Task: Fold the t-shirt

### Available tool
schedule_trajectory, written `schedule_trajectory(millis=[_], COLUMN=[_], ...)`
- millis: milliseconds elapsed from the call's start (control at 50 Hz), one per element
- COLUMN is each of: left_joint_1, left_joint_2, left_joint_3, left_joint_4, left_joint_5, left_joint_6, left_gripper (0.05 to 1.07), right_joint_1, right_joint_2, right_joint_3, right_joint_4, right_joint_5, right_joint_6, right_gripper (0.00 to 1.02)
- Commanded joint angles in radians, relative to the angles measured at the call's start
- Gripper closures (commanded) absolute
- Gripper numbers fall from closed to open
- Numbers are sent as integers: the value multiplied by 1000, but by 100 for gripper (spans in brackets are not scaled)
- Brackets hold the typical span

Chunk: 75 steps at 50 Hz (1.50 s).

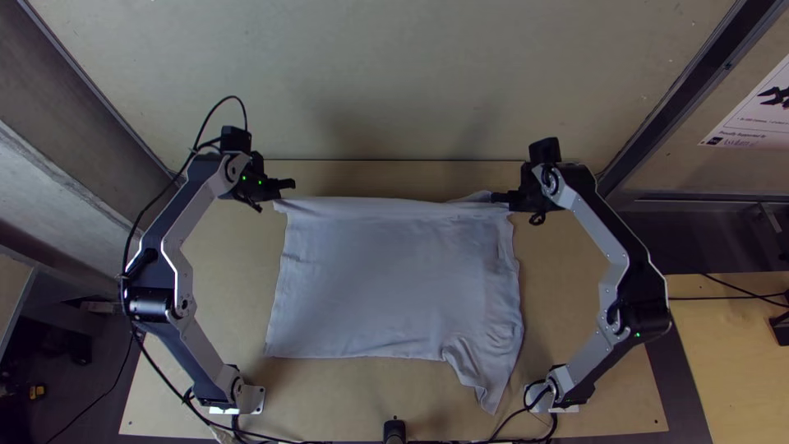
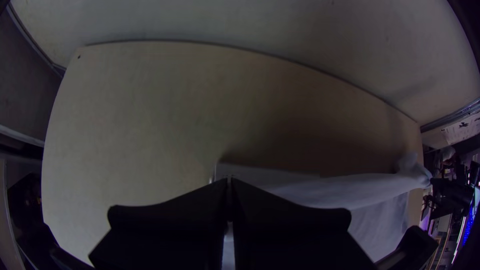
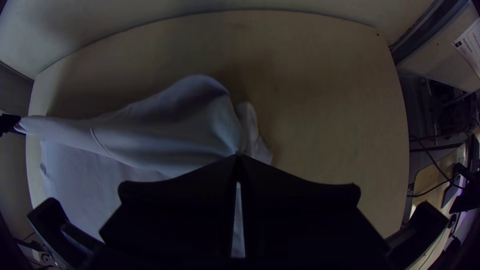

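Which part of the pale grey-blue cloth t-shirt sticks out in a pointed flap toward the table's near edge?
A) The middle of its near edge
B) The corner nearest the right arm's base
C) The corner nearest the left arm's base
B: the t-shirt narrows into a pointed flap beside the right arm's base.

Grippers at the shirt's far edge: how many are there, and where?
2: the left gripper at the far left corner of the shirt, the right gripper near its far right corner.
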Motion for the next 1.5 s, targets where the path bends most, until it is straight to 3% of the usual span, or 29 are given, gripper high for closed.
schedule_trajectory(millis=[0, 520, 560, 600, 680, 760, 780, 900, 940, 1100, 1280, 1480], left_joint_1=[17, 11, 9, 6, 3, 3, 5, 19, 29, 48, 49, 49], left_joint_2=[-71, -102, -104, -107, -119, -131, -131, -171, -191, -269, -317, -375], left_joint_3=[-145, -446, -456, -463, -467, -461, -456, -444, -440, -421, -387, -397], left_joint_4=[48, 252, 263, 260, 252, 215, 208, 188, 186, 143, -26, -247], left_joint_5=[-7, -7, -8, -7, -10, 9, 23, 59, 79, 119, 136, 115], left_joint_6=[21, 25, 25, 27, 28, 28, 28, 44, 50, 94, 156, 209], left_gripper=[105, 103, 93, 76, 48, 12, 10, 10, 10, 10, 10, 10], right_joint_1=[-3, -7, -11, -15, -24, -34, -37, -44, -44, -34, 8, 46], right_joint_2=[-62, -84, -79, -79, -87, -118, -125, -188, -211, -299, -375, -507], right_joint_3=[-115, -420, -422, -427, -425, -425, -424, -417, -414, -368, -285, -307], right_joint_4=[31, 166, 166, 166, 163, 160, 160, 142, 126, 13, -217, -354], right_joint_5=[17, 23, 23, 27, 50, 69, 69, 69, 69, 69, 69, 67], right_joint_6=[-5, -23, -26, -26, -23, -23, -23, -19, -9, 35, 69, 80], right_gripper=[100, 99, 95, 87, 65, 51, 47, 18, 12, 12, 10, 10])
